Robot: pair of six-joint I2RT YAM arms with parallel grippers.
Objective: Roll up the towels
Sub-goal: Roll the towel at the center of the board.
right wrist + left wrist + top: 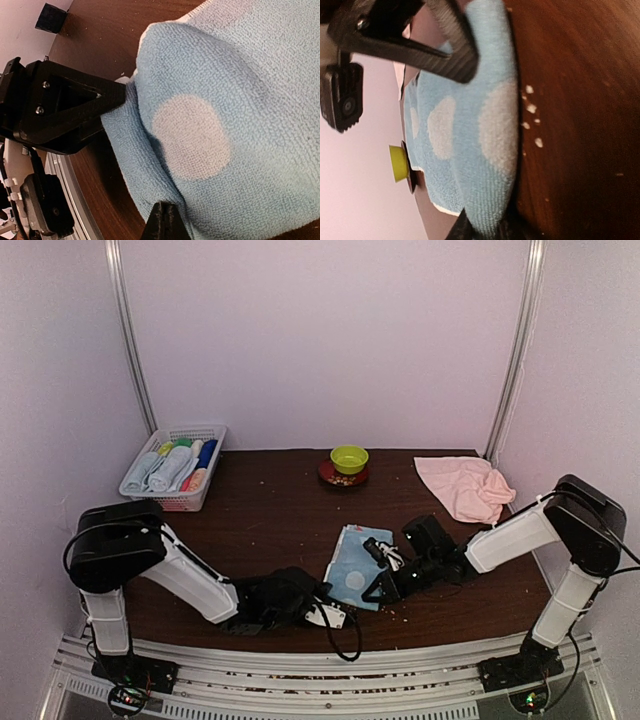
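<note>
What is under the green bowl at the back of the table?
A dark red saucer. Only its near rim shows past the green bowl; the middle is covered by the bowl.

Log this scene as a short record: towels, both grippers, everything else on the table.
blue towel: centre, white-spotted, near edge folded over
pink towel: crumpled, back right, untouched
left gripper: fingers straddle blue towel's fold; grip unclear
right gripper: shut on blue towel
basket: back left, holds rolled cloths
green bowl: back centre, on dark saucer
</note>
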